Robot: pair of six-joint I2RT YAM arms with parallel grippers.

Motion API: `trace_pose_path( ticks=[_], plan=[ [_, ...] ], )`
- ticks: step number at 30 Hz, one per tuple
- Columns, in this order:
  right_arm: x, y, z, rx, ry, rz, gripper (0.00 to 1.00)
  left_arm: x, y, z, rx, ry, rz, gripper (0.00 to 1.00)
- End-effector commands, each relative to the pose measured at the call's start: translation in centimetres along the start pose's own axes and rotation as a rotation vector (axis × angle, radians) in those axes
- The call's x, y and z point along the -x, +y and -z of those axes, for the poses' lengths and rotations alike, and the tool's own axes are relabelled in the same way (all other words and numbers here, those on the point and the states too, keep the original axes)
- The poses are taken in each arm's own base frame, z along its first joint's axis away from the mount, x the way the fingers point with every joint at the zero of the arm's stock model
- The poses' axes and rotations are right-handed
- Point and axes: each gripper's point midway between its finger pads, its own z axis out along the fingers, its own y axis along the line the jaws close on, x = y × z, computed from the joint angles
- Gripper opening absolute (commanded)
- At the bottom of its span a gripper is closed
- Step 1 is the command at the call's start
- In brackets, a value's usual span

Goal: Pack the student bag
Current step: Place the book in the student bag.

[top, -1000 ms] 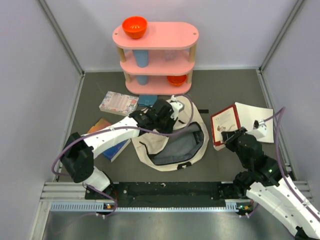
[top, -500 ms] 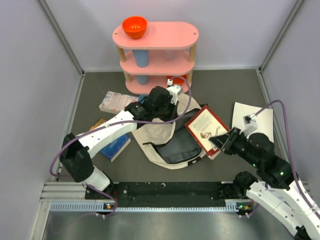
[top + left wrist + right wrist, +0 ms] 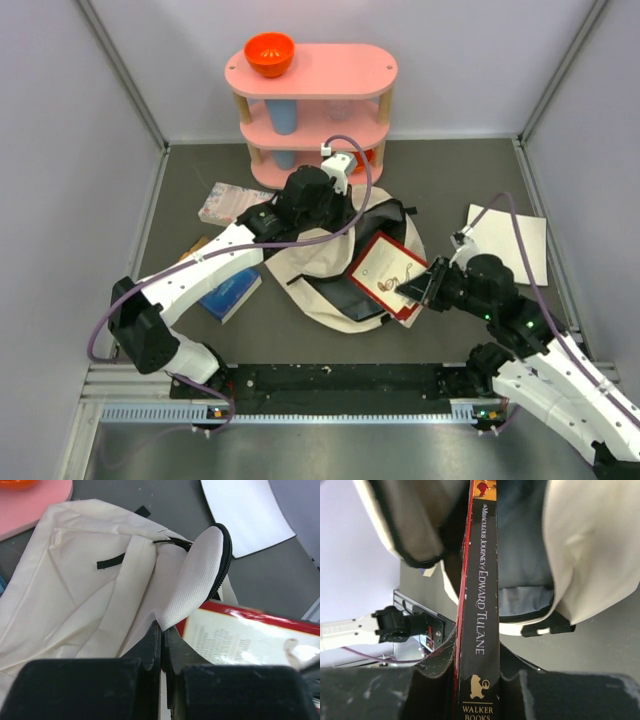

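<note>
Top view: even, diffuse overhead light, faint soft shadows on the table under the arms, no glare, sharp throughout. Left wrist: bright; student bag crisp, book cover smeared and glary toward the right edge, left gripper's fingers dark, out of focus. Right wrist: book spine text sharp, bag cloth nearly blown out at right, right gripper's fingers a black blur.

White left arm, white right arm, black joints, purple cables along both, black end effector fingers
</note>
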Motion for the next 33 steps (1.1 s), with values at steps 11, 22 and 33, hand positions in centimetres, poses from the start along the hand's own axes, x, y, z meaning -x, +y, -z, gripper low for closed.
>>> trace_pose_path(
  ticks=[11, 22, 33],
  plan=[
    [4.3, 2.7, -5.9, 0.14, -0.177, -0.071, 0.0, 6.2, -4.6, 2.8, -0.159, -0.228, 0.022, 0.0],
    [5.4, 2.0, -8.7, 0.103, -0.212, -0.207, 0.0, 7.1, -5.3, 3.3, -0.18, -0.282, 0.046, 0.0],
    [7.1, 1.6, -12.4, 0.107, -0.319, -0.237, 0.0, 8.1, -5.6, 3.1, -0.184, -0.307, 0.05, 0.0]
  ],
)
